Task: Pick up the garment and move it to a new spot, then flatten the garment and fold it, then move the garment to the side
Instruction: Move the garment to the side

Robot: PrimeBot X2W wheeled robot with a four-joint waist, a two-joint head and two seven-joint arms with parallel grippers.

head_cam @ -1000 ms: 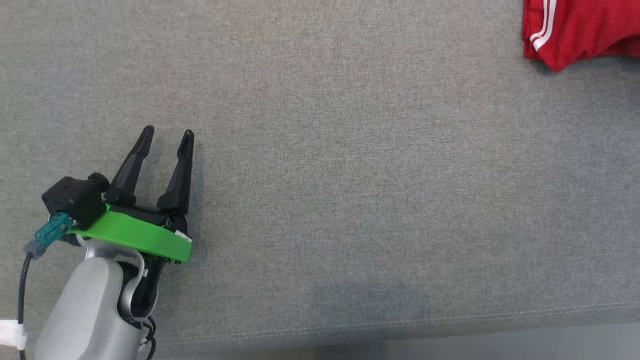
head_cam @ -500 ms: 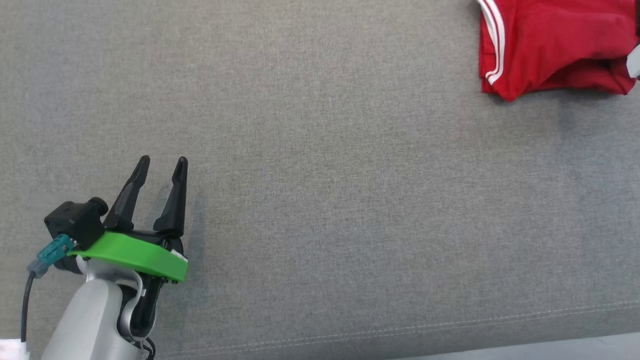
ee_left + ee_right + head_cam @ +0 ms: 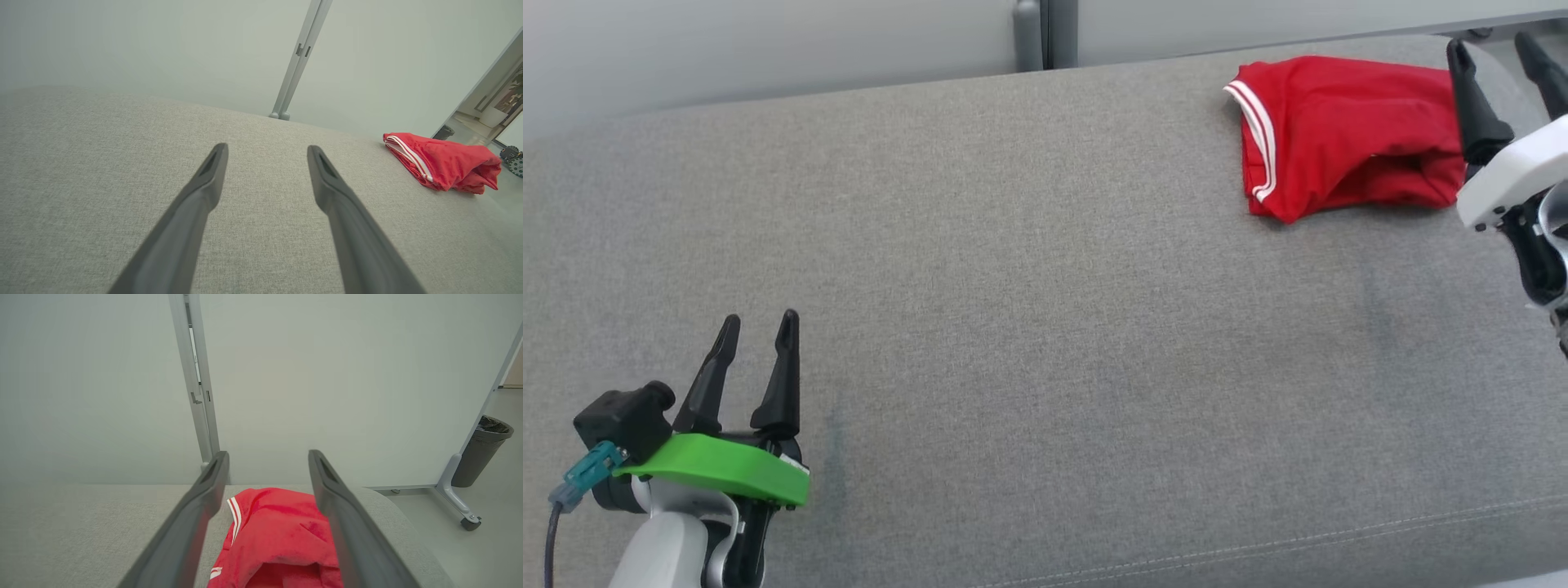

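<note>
Starting at the lower left of the head view, we keep our left gripper [image 3: 756, 339] spread wide and empty over bare grey cushion [image 3: 1045, 327]. The folded red garment [image 3: 1339, 135] lies at upper right, just beside our right gripper [image 3: 1494, 61], also wide apart and holding nothing. We judge the final set-aside step essentially done; next calls for drawing clear without snagging cloth.

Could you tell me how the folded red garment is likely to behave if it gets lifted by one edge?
The red garment looks soft and loosely folded, so it would probably droop and unfold. It seems light, thin fabric. On the grey cushion it likely drags and bunches rather than slides.
</note>
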